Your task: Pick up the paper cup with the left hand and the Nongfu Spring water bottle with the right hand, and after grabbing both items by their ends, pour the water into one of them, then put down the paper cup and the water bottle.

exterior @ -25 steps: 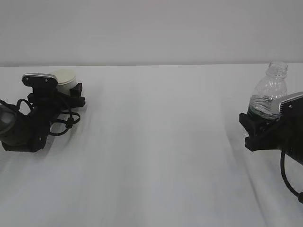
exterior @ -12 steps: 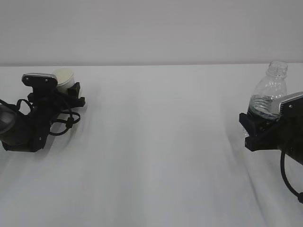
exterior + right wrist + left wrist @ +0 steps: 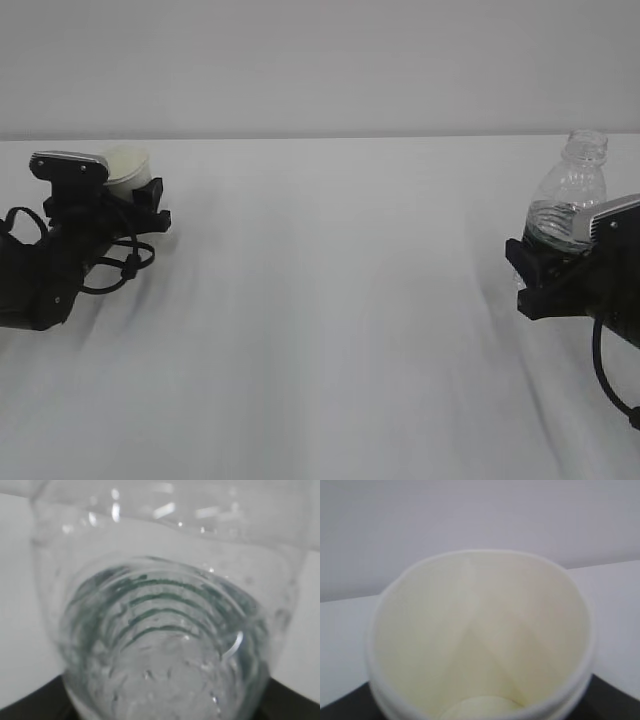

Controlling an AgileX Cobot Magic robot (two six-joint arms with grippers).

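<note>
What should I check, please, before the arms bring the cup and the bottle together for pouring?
1. Paper cup sits between the left gripper fingers: ok.
2. Cup grip firm enough to lift: cannot tell.
3. Water bottle gripped low by the right gripper, upright: ok.
4. Bottle mouth uncapped: ok.
5. Cup inside empty and dry: ok.
6. White table between the arms free of things: ok.

Colours on my feed
White paper cup (image 3: pixel 127 166), cream inside; clear ribbed water bottle (image 3: pixel 570 196), dark green band; black arms; white table (image 3: pixel 330 300).
</note>
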